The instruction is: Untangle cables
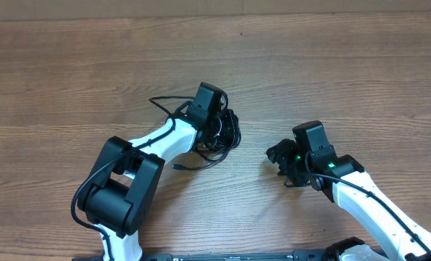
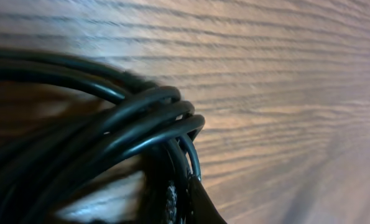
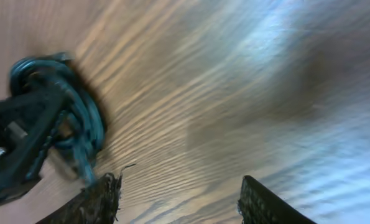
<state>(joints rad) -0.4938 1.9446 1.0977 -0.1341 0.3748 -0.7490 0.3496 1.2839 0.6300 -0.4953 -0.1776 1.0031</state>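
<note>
Our left arm stretched toward 1 o'clock, left gripper (image 1: 228, 129) pinching the cables (image 2: 129, 121), our right arm angled toward 10 o'clock, right gripper (image 3: 181, 199) spread over the table (image 1: 331, 65)

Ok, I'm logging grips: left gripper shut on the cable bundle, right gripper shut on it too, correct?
No. The right gripper stands open and empty, clear of the cables, as the right wrist view shows. The left gripper is shut on them.

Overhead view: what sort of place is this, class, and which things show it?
Probably a robotics test bench: a wooden table, a left arm and right arm over it, and tangled cables.
</note>
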